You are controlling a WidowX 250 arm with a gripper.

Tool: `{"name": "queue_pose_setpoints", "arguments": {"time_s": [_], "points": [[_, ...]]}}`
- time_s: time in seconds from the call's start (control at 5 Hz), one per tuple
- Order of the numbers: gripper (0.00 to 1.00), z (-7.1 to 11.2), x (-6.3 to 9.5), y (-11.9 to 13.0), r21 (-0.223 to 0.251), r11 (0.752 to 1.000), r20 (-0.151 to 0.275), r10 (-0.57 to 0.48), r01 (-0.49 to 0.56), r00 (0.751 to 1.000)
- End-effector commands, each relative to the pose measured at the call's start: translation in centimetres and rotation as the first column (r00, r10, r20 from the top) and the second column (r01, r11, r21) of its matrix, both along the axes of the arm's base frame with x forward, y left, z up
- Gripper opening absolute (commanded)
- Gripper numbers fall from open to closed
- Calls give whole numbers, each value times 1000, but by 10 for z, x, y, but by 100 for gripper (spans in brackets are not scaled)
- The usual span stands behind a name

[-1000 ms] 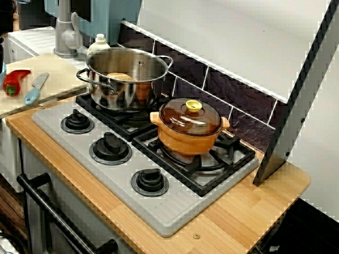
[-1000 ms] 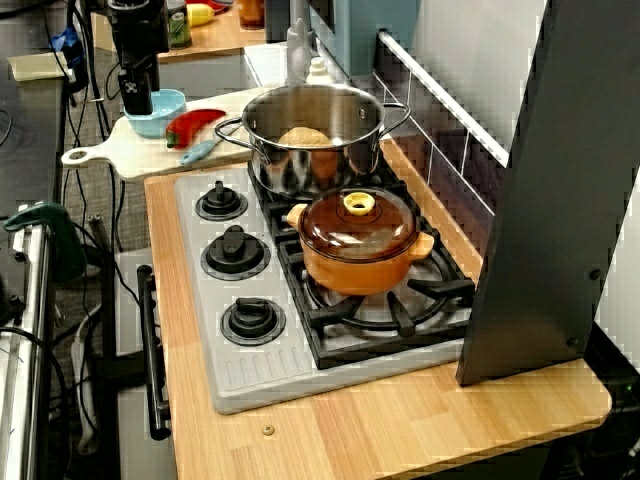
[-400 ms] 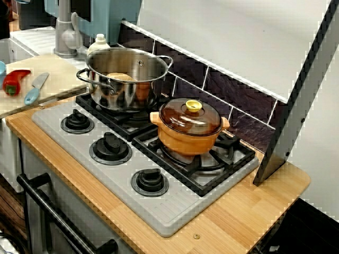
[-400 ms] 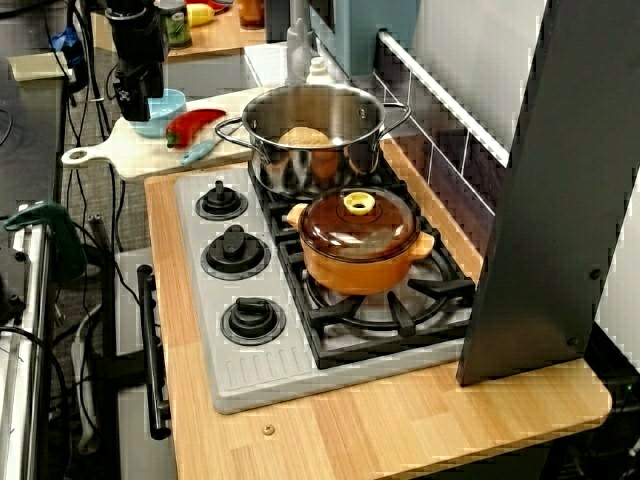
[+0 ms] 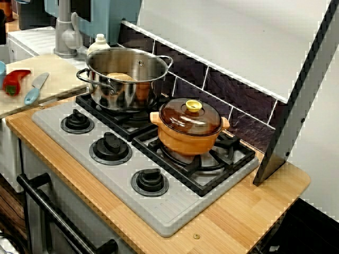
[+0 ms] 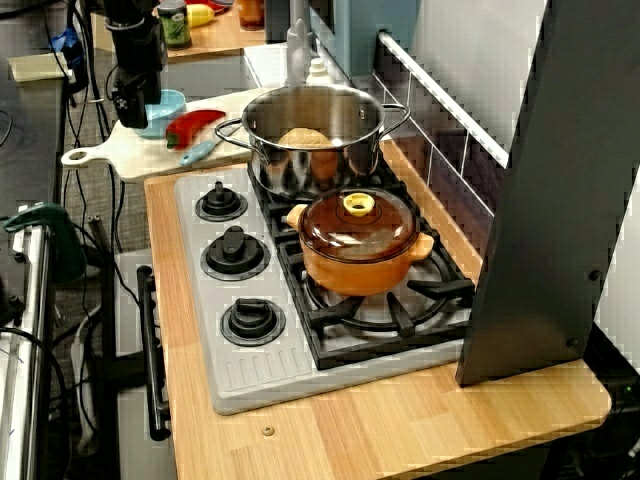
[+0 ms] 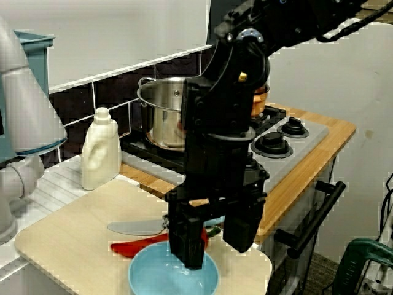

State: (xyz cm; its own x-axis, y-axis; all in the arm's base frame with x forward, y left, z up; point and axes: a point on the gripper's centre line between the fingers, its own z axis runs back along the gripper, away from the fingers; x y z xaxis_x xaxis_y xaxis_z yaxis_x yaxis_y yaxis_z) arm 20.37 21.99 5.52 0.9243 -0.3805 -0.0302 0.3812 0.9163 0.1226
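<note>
With jaws wide and empty, the gripper (image 7: 214,253) hung just over the blue bowl (image 7: 161,279) at the edge of the cutting board (image 7: 64,249) (red pepper (image 7: 136,248) just behind it), where an off-centre descent might have tipped it off.

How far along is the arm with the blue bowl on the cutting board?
Done: the tool hangs open just above the bowl. In hand: nothing is gripped; whether a finger touches the bowl is unclear. Left to do: the bowl sits on the board beside the pepper and knife, not yet grasped or lifted.
</note>
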Motion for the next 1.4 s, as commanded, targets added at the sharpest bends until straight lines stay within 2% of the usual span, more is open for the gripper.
{"name": "queue_pose_setpoints", "arguments": {"time_s": [0.0,0.6,0.8,1.2], "points": [[100,1,-3,18,32,999,16,21,-21,1000],[100,-10,7,32,38,995,29,89,-90,996],[100,-10,16,38,42,994,9,103,-104,995],[100,9,35,56,43,990,-24,135,-134,991]]}}
